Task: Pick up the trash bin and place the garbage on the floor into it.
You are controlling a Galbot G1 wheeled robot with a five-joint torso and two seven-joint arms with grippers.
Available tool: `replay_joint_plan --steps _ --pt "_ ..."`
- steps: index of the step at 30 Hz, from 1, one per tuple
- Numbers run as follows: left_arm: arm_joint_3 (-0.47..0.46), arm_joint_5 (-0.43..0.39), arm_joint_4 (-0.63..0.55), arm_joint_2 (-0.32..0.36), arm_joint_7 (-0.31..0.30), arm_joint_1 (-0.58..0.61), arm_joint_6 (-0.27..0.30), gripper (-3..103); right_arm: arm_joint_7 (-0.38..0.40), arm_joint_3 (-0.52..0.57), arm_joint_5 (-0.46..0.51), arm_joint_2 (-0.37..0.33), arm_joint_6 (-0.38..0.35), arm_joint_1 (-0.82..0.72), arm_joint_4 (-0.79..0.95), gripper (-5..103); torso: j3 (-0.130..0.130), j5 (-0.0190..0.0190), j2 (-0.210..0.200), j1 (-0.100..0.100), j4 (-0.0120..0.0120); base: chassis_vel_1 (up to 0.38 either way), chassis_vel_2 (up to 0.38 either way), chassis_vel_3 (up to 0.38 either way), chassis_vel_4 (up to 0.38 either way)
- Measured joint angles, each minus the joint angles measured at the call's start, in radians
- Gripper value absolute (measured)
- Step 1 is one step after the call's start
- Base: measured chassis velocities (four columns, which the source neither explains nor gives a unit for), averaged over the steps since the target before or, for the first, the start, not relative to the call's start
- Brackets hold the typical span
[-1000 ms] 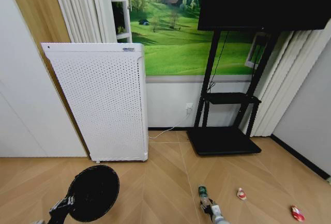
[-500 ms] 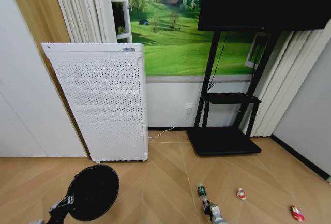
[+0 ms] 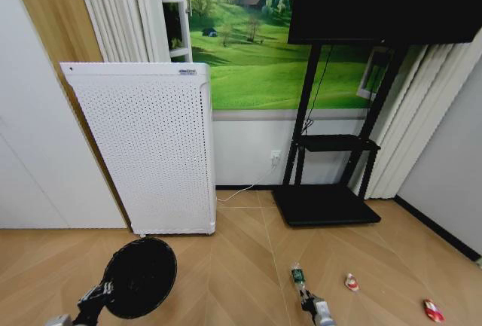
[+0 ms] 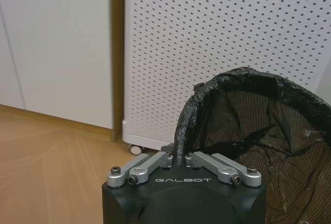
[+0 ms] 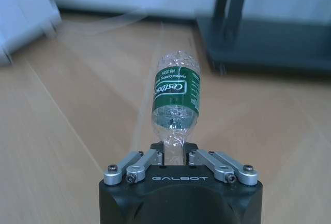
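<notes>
Trash bin hangs low at the left of the head view, its bag-lined rim pinched between the clenched fingers of the left gripper; against the earlier pictures it sits a touch further right and higher in the view. At the right, the right gripper is clamped on the neck end of the clear bottle with the green label, and the bottle now points more steeply away from the robot, its far end slightly higher in the head view than a second ago. Beyond it on the herringbone floor the two red-and-white scraps lie where they were: one near the bottle, the other well apart to the right. Farther back, the white perforated appliance stands just behind the bin, and the black stand rests against the wall, both unmoved
</notes>
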Motion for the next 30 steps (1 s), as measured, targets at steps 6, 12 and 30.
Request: replay_joint_plan --steps 6,12,30 --pt "0.12 -0.119 0.068 0.09 -0.042 -0.118 0.034 3 -0.078 0.015 0.069 -0.054 0.077 -0.068 0.221 18 0.0 -0.0004 0.0 0.0 -0.0005 0.0 0.0 0.0 0.0" --pt "0.313 -0.236 0.216 0.17 -0.069 -0.338 0.041 3 -0.146 -0.009 0.026 -0.073 0.188 -0.043 0.282 18 0.0 0.0002 0.0 0.0 0.0002 0.0 0.0 0.0 0.0" --pt "1.066 -0.403 0.569 0.139 -0.154 -1.046 0.062 3 -0.174 -0.04 0.041 -0.03 0.272 -0.056 0.4 18 0.0 0.0001 0.0 0.0 -0.0003 0.0 0.0 0.0 0.0"
